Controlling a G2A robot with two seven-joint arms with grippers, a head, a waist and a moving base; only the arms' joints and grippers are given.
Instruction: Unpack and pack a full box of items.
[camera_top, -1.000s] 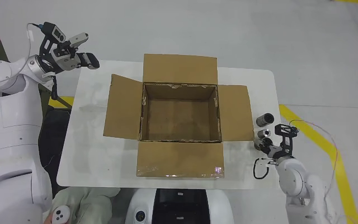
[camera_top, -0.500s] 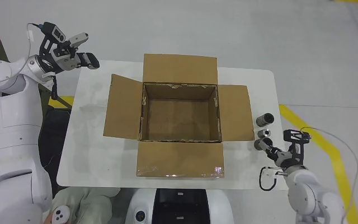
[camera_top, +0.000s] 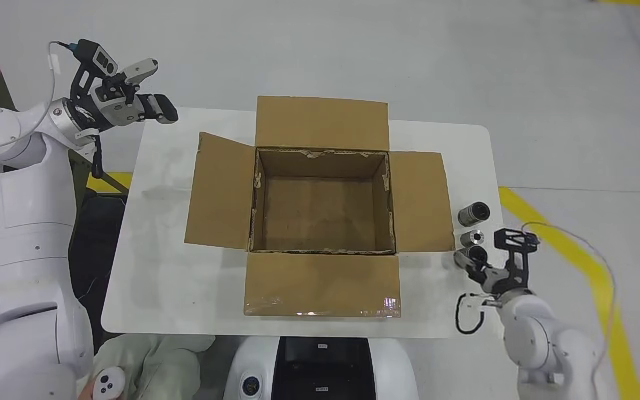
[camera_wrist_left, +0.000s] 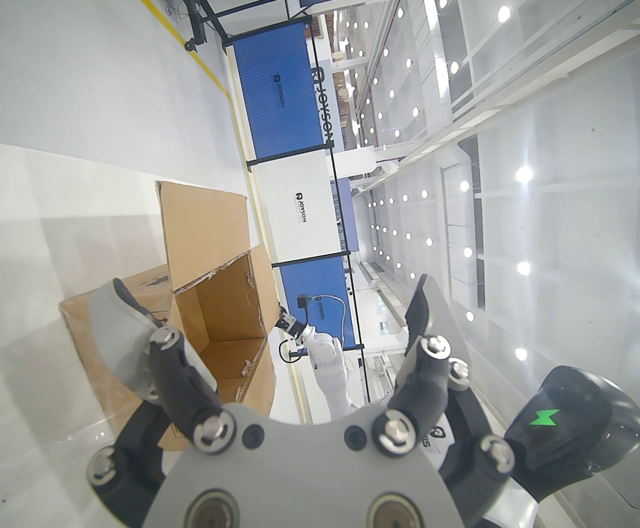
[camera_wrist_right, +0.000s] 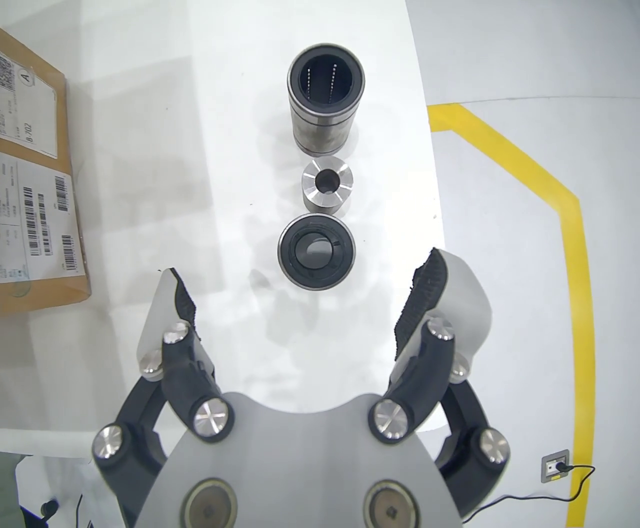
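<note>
The right gripper (camera_wrist_right: 302, 274), spread and empty, is hovering by a short bearing (camera_wrist_right: 316, 251), a small bushing (camera_wrist_right: 327, 186) and a long linear bearing (camera_wrist_right: 326, 97) lined up beside the cardboard box's (camera_top: 320, 215) right flap. They are looking heavy, rigid and slick, so pinching across the round wall seems best. The left gripper (camera_wrist_left: 271, 287) is hanging released off the box's far-left corner.

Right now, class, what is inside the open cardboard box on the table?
Inside the cardboard box only its bare brown floor and three inner walls show. The inner face of the wall nearest the robot is hidden by its own rim.
</note>
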